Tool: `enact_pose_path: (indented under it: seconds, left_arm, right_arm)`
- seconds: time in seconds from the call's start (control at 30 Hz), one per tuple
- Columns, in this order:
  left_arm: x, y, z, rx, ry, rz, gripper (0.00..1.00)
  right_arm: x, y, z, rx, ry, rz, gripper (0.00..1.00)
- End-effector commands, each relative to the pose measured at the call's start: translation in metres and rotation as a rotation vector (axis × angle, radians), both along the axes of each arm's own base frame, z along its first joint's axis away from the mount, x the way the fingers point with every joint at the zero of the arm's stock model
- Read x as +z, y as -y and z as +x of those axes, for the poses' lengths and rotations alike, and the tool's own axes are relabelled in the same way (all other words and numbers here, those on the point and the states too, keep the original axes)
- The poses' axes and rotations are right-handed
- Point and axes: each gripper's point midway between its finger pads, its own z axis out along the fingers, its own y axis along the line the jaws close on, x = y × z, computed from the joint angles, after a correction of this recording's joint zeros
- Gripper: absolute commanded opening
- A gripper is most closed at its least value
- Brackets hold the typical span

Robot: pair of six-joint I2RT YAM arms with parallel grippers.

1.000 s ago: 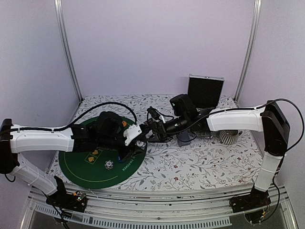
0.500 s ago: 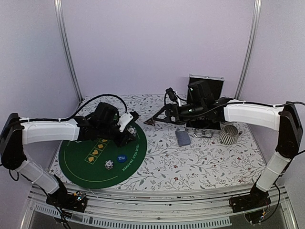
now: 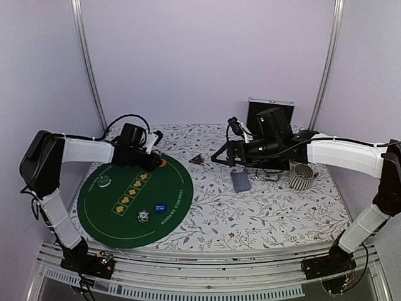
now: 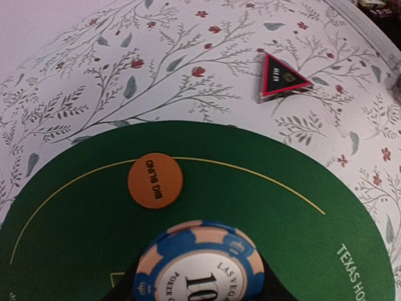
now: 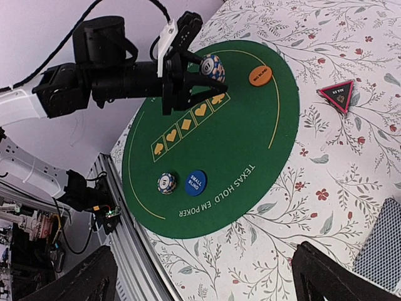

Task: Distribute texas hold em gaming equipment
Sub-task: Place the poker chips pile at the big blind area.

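Left hand (image 5: 210,74), pinching a blue chip (image 4: 197,266), has swung to the mat (image 3: 113,226) rim; right hand (image 3: 220,153), wide, has quit the placed marker (image 4: 281,76).

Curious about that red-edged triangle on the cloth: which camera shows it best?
The left wrist view: the triangular marker is close, its red edge and face clear. The right wrist view shows the marker smaller; the top view only a dark speck.

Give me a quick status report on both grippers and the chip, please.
Left gripper shut on blue-and-cream poker chip, over far edge of green mat. Right gripper open, empty, near card deck. Nothing blocking; orange disc lies just beyond chip.
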Motion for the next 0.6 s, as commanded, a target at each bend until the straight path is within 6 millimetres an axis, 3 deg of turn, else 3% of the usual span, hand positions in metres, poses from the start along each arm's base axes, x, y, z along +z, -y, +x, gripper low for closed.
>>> enact_pose_path:
  seconds: [0.0, 0.1, 0.17, 0.2, 0.27, 0.57]
  left_arm:
    - [0.009, -0.022, 0.047, 0.076, 0.08, 0.009, 0.0]
    - [-0.013, -0.041, 0.063, 0.125, 0.042, 0.027, 0.0]
    - [-0.015, -0.047, 0.074, 0.148, 0.008, 0.024, 0.0]
    - [-0.028, -0.05, 0.078, 0.151, -0.015, 0.037, 0.0]
    - [-0.03, -0.053, 0.083, 0.16, -0.006, 0.059, 0.0]
    - [-0.045, -0.065, 0.086, 0.203, -0.055, 0.094, 0.0]
  right_arm:
    - [0.001, 0.012, -0.001, -0.018, 0.028, -0.025, 0.99]
    - [0.0, 0.015, -0.001, -0.021, 0.029, -0.031, 0.99]
    - [0.0, 0.016, 0.0, -0.023, 0.029, -0.033, 0.99]
    - [0.0, 0.016, 0.0, -0.022, 0.03, -0.033, 0.99]
    - [0.0, 0.016, -0.001, -0.021, 0.029, -0.035, 0.99]
    - [0.006, 0.02, 0.0, -0.029, 0.048, -0.032, 0.99]
